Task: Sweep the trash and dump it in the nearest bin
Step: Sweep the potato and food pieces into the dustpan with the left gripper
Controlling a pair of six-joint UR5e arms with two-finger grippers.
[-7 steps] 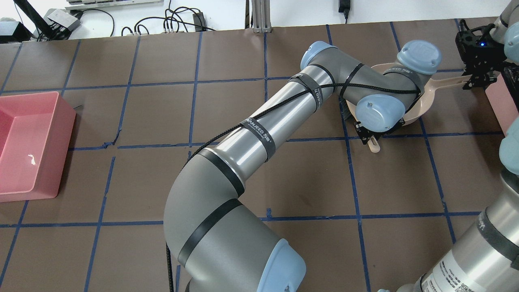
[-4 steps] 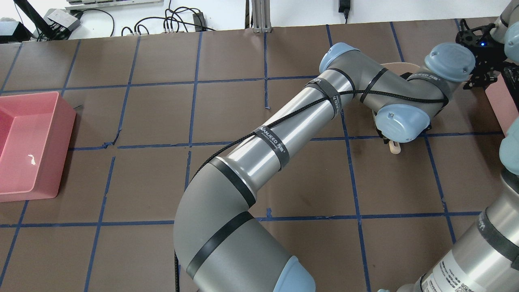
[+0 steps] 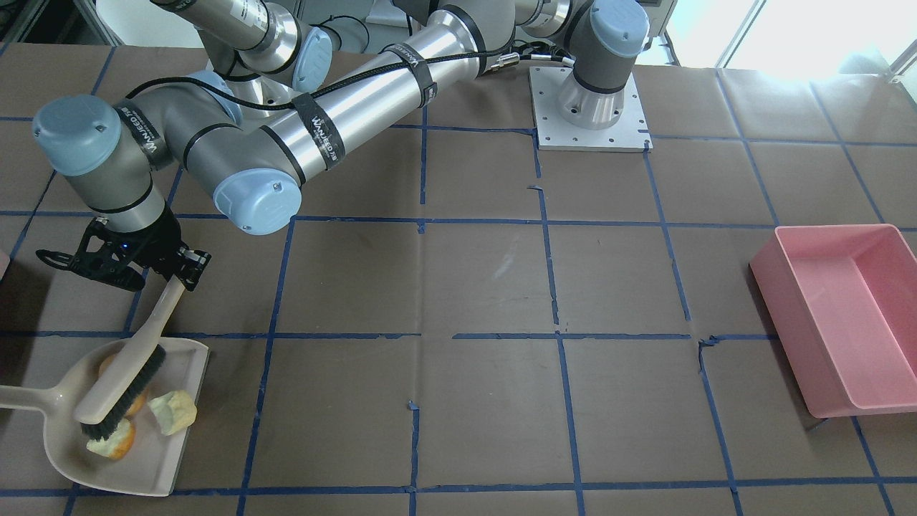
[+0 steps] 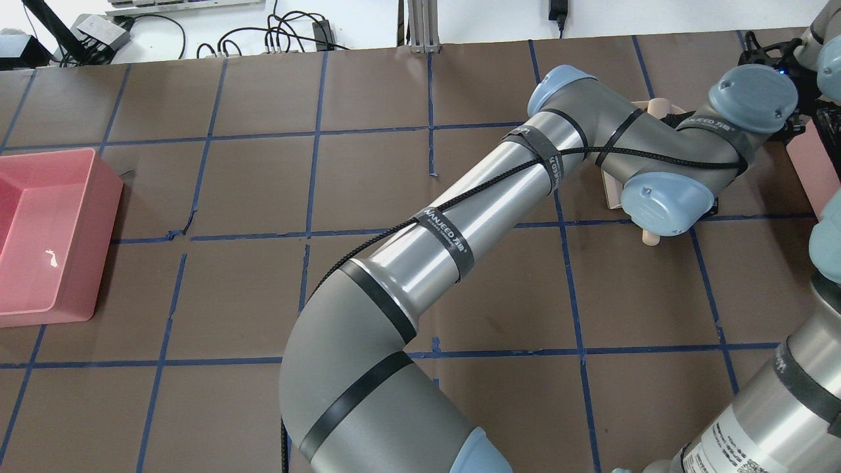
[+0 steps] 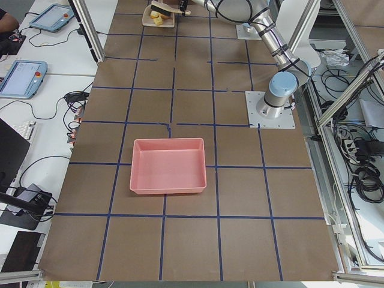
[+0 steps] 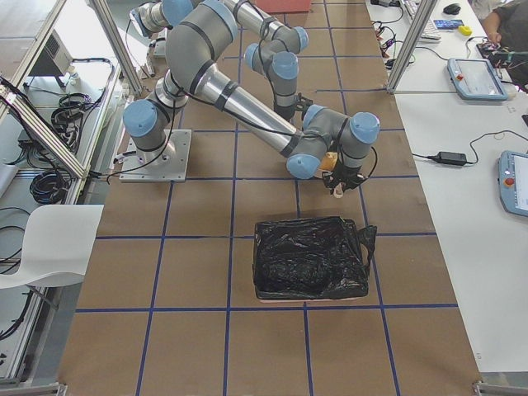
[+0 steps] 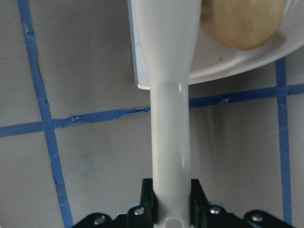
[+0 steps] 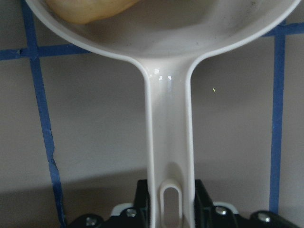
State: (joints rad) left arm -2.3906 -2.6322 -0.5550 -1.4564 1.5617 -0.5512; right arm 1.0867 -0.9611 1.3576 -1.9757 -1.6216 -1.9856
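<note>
The beige dustpan [image 3: 168, 462] lies near the table's middle. On it are two pale bread pieces [image 3: 172, 411] of the trash, and the brown lump [image 3: 137, 405] is mostly hidden under the brush [image 3: 114, 390]. My left gripper [image 3: 181, 277] is shut on the brush handle [image 7: 170, 142], whose black bristles rest on one piece [image 3: 111, 446]. My right gripper [image 8: 169, 192] is shut on the dustpan handle [image 8: 168, 123]. A pale pink sliver of the bin [image 4: 813, 164] shows at the overhead view's right edge. In the exterior right view the bin [image 6: 309, 260] is lined with a black bag and sits just beside the grippers.
A large pink rectangular tub [image 3: 845, 315] stands far off at the opposite end of the table [image 4: 250, 184]. My left arm [image 4: 453, 236] stretches across the table and covers most of the dustpan from above. Cables and tablets lie beyond the table's edges.
My left wrist and the brush have shifted right, toward the pink sliver. The dustpan has stayed in place and is now almost wholly hidden under the left arm.
</note>
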